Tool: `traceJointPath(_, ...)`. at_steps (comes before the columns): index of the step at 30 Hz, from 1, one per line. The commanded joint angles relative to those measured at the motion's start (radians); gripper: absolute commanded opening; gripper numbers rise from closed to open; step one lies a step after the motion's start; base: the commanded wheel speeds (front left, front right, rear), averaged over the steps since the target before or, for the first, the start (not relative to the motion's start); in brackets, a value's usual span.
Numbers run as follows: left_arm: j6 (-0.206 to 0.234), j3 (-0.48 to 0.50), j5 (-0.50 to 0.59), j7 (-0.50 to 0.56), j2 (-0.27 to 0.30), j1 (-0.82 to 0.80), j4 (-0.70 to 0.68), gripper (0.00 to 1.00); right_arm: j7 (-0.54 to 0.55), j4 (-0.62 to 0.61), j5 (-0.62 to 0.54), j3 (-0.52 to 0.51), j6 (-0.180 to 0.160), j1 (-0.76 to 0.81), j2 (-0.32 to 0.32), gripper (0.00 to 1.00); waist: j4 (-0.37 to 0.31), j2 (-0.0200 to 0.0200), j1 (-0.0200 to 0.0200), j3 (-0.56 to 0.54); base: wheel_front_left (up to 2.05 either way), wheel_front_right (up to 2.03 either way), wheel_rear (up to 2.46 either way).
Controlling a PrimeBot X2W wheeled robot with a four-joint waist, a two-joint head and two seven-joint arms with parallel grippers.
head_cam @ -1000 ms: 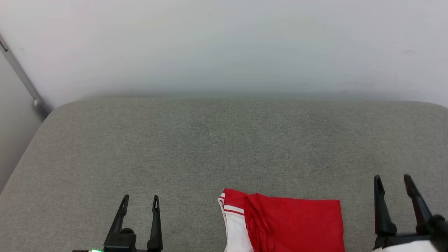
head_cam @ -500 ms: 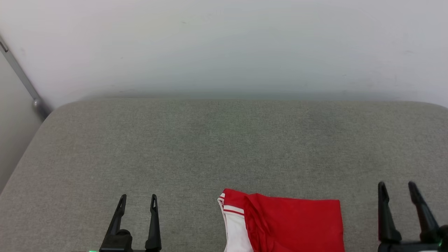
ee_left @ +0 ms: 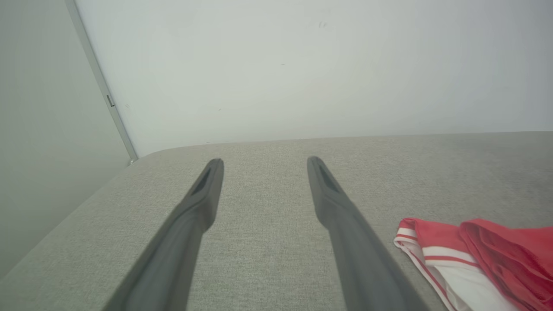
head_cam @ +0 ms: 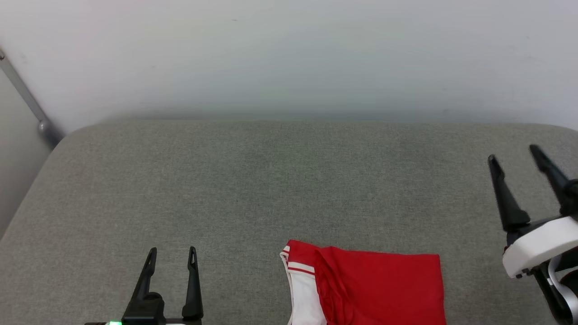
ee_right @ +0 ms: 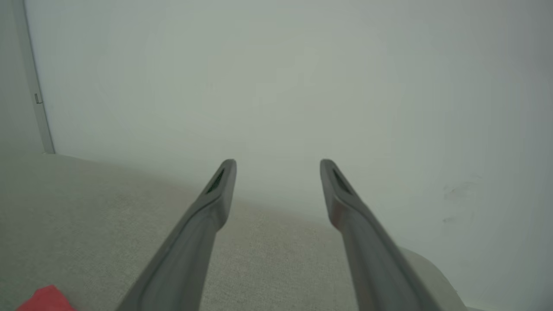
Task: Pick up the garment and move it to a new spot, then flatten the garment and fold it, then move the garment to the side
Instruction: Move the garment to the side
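The garment [head_cam: 379, 289], a red T-shirt with a white, red-striped sleeve on its left side, lies folded on the grey cushion at the bottom of the head view, cut off by the frame's lower edge. Its striped sleeve and red folds [ee_left: 475, 259] appear at the lower right of the left wrist view, and one red corner [ee_right: 45, 299] peeks in at the lower left of the right wrist view. My left gripper [head_cam: 172, 249] stands open, left of the shirt and apart from it. My right gripper [head_cam: 513, 153] is open, raised at the far right, holding nothing.
The grey fabric cushion [head_cam: 271, 180] spreads wide with rounded corners. A pale wall [head_cam: 289, 54] rises directly behind it. A grey metal bar [head_cam: 27, 101] slants down at the far left. The cushion's right edge [ee_right: 427, 268] lies near my right gripper.
My right gripper has risen and moved farther up the head view, its white wrist now showing. The left gripper has barely shifted. The shirt lies as before.
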Motion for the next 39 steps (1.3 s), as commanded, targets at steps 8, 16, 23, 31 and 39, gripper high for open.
traceJointPath(8,-0.014,0.007,0.005,-0.002,-0.009,-0.025,-0.002,1.0,0.564,0.118,0.402,0.149,-0.001,0.0,-0.196,1.0,0.01,0.0,0.0,0.028,0.0,0.0,0.0)
traceJointPath(16,-0.024,0.0,0.012,-0.002,-0.012,-0.064,-0.007,1.0,0.806,0.212,0.706,0.195,-0.001,0.04,-0.253,1.0,0.034,0.0,0.0,0.105,0.0,0.0,0.0)
traceJointPath(23,-0.031,-0.003,0.016,-0.002,-0.014,-0.113,-0.012,1.0,0.825,0.27,0.8,0.221,-0.001,0.007,-0.224,1.0,0.061,0.0,0.0,0.183,0.0,0.0,0.0)
traceJointPath(31,-0.035,-0.013,0.018,-0.002,-0.018,-0.164,-0.002,1.0,0.83,0.348,0.843,0.345,-0.001,-0.021,-0.203,1.0,0.098,0.0,0.0,0.246,0.0,0.0,0.0)
traceJointPath(39,-0.025,-0.013,0.007,-0.002,-0.022,-0.16,0.007,1.0,0.789,0.359,0.872,0.465,-0.001,-0.029,-0.232,0.0,0.107,0.0,0.0,0.24,0.0,0.0,0.0)
